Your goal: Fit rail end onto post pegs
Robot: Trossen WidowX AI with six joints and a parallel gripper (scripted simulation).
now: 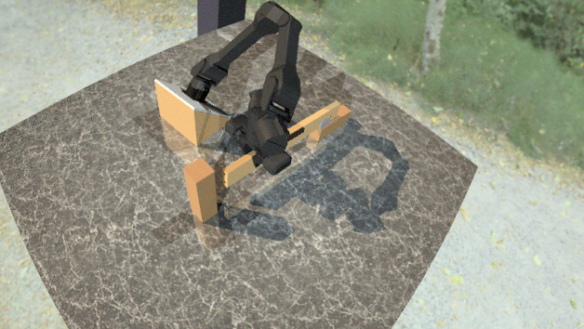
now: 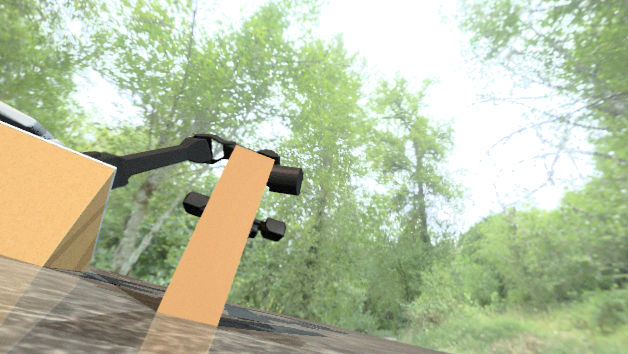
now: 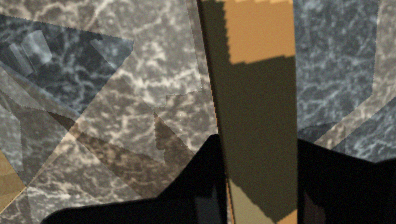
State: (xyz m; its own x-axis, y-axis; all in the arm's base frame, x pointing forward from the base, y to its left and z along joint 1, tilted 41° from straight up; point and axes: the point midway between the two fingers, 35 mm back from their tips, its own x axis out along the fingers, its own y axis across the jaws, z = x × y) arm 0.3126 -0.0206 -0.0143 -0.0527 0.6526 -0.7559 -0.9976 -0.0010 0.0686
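Note:
The long wooden rail (image 1: 239, 170) (image 3: 260, 100) runs from near the post to the low footboard block (image 1: 344, 116). Its near end is raised off the table, with dark hole marks on its end face, and faces the post across a small gap. Its far end lies at the block's bracket; how deep it sits there is unclear. The short post (image 1: 200, 190) (image 2: 215, 235) stands upright on the table; its pegs are not visible. My gripper (image 1: 272, 151) (image 3: 238, 139) is shut on the rail, between its middle and near end. In the exterior view the post hides the rail and part of the gripper.
A large wooden block with a white top (image 1: 179, 116) (image 2: 50, 200) stands to the left of the gripper, beside the arm's lower part. The arm arches high above the rail. A dark column (image 1: 220, 16) stands beyond the table's back edge.

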